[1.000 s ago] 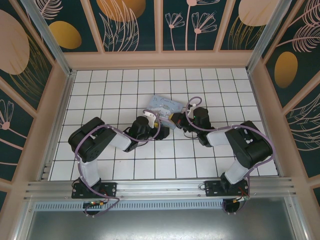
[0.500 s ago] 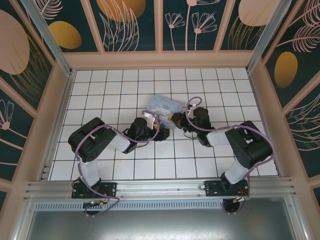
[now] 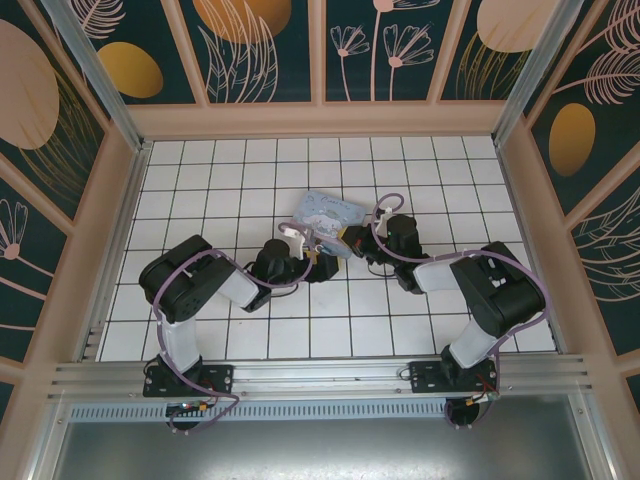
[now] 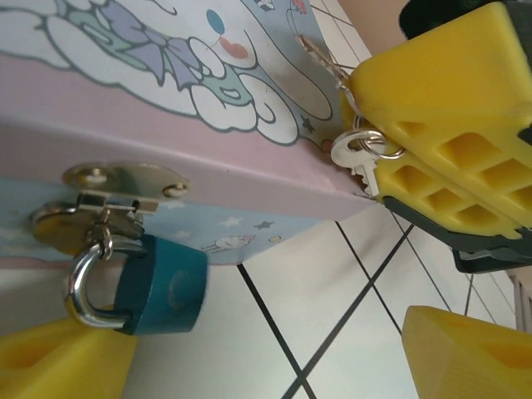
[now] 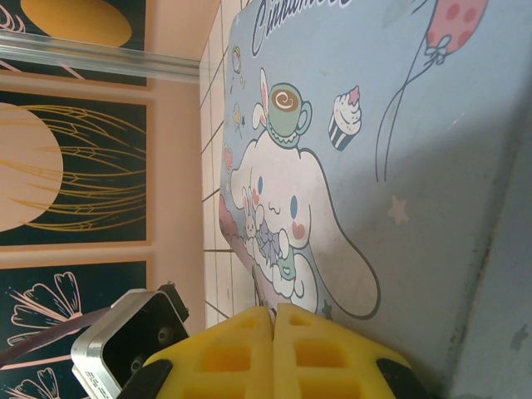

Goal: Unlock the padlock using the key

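The teal padlock (image 4: 162, 287) hangs by its silver shackle from the brass hasp (image 4: 125, 187) on the front of the cartoon-printed tin box (image 4: 208, 158). My left gripper (image 4: 266, 357) is open, with one yellow finger (image 4: 58, 362) just under the padlock and the other (image 4: 470, 353) far to the right. Nothing lies between them but floor tile. My right gripper (image 4: 359, 125) is shut on the small silver key (image 4: 364, 166). The key and its ring poke out at the box's corner. In the right wrist view the right gripper (image 5: 274, 312) has its pads pressed together over the box lid (image 5: 399, 150).
The tin box (image 3: 330, 212) lies mid-floor on white tiles, with the left gripper (image 3: 308, 255) and the right gripper (image 3: 350, 240) close together at its near edge. Purple cables loop over both arms. Wooden walls ring the floor, and a metal rail runs along the near side.
My left gripper has shifted slightly left and back from the box's near edge. The right arm has stayed still with the key.
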`<action>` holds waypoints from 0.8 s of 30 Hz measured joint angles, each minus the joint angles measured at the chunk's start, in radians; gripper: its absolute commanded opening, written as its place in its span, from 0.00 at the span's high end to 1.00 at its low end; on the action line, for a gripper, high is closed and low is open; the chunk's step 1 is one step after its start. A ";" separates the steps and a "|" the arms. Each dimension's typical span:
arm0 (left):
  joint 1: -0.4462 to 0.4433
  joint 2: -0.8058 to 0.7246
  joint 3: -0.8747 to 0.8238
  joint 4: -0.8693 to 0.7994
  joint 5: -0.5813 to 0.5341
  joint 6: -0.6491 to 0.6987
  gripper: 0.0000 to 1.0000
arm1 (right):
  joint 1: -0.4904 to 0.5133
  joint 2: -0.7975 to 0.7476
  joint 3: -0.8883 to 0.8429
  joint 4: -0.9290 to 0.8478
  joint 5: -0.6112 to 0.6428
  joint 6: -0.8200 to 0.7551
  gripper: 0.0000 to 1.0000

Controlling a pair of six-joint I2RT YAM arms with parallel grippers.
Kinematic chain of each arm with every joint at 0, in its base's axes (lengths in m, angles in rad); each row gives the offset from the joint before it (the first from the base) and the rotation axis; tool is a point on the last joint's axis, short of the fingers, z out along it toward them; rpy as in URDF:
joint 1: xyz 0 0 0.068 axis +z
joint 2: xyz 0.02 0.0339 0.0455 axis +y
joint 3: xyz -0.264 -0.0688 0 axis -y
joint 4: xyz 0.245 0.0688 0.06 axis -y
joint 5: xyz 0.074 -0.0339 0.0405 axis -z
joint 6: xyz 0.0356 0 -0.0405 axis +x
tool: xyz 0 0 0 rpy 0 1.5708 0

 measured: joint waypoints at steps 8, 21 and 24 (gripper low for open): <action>0.000 0.008 -0.020 0.048 0.010 -0.052 0.18 | 0.000 0.000 0.000 0.000 0.000 0.000 1.00; -0.002 0.024 0.020 0.002 -0.059 -0.098 0.33 | 0.000 0.000 0.000 0.000 0.000 0.000 1.00; -0.002 0.024 0.020 -0.010 -0.080 -0.105 0.38 | 0.000 0.000 0.000 0.000 0.000 0.000 1.00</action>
